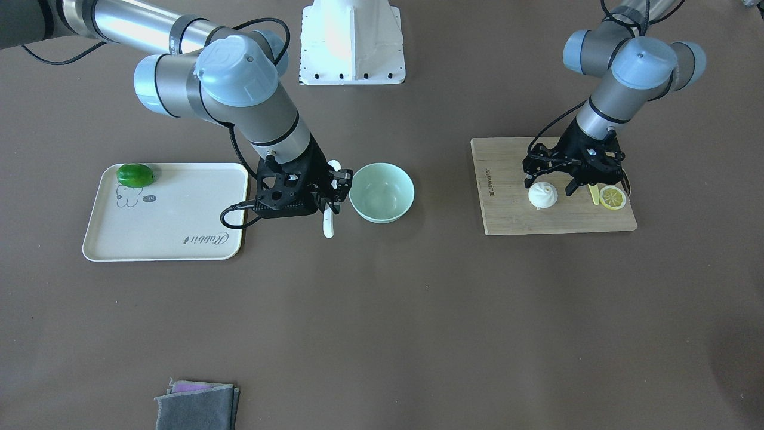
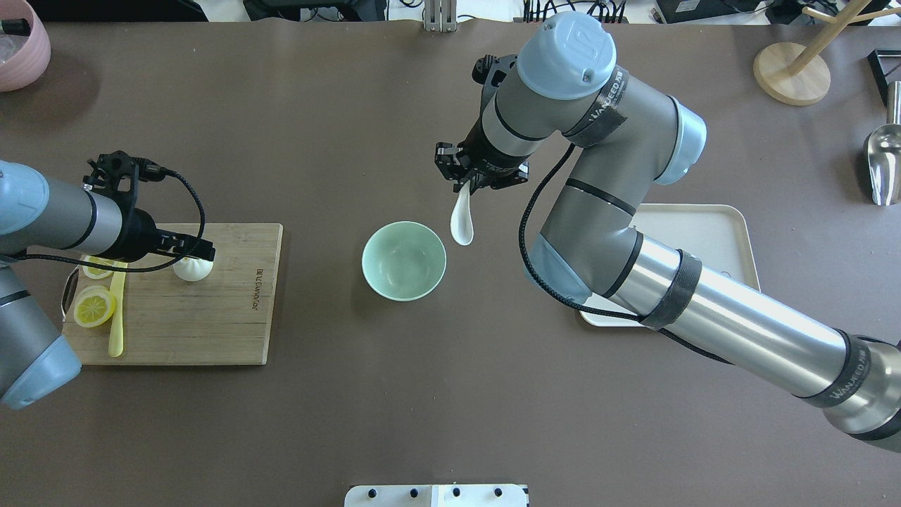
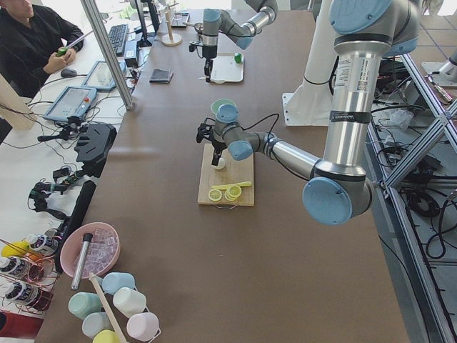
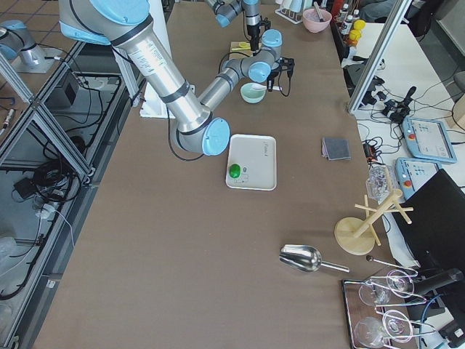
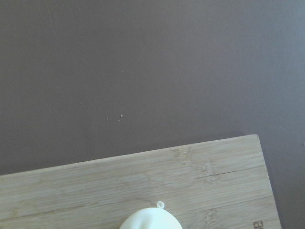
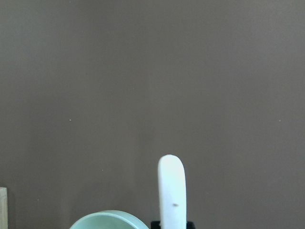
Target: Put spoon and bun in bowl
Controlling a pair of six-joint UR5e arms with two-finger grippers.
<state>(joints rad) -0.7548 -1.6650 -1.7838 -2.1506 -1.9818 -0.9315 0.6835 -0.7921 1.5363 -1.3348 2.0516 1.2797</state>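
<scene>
The white spoon (image 2: 462, 224) hangs in my right gripper (image 2: 470, 184), which is shut on its handle. Its scoop is just beside the right rim of the mint-green bowl (image 2: 403, 260), above the table. In the front view the spoon (image 1: 328, 226) sticks out below the right gripper (image 1: 331, 197), left of the bowl (image 1: 382, 192). The right wrist view shows the handle end (image 6: 171, 191) and the bowl's rim (image 6: 107, 218). The white pleated bun (image 2: 193, 270) sits on the wooden cutting board (image 2: 211, 317). My left gripper (image 1: 550, 184) is open just above the bun (image 1: 542, 195).
Lemon slices (image 2: 95, 306) and a pale-yellow knife (image 2: 116, 313) lie on the board's left part. A cream tray (image 1: 179, 215) with a green fruit (image 1: 135, 175) lies behind the right arm. A grey cloth (image 1: 197, 406), a pink bowl (image 2: 21, 42) and a metal scoop (image 2: 883, 165) sit at the table's edges.
</scene>
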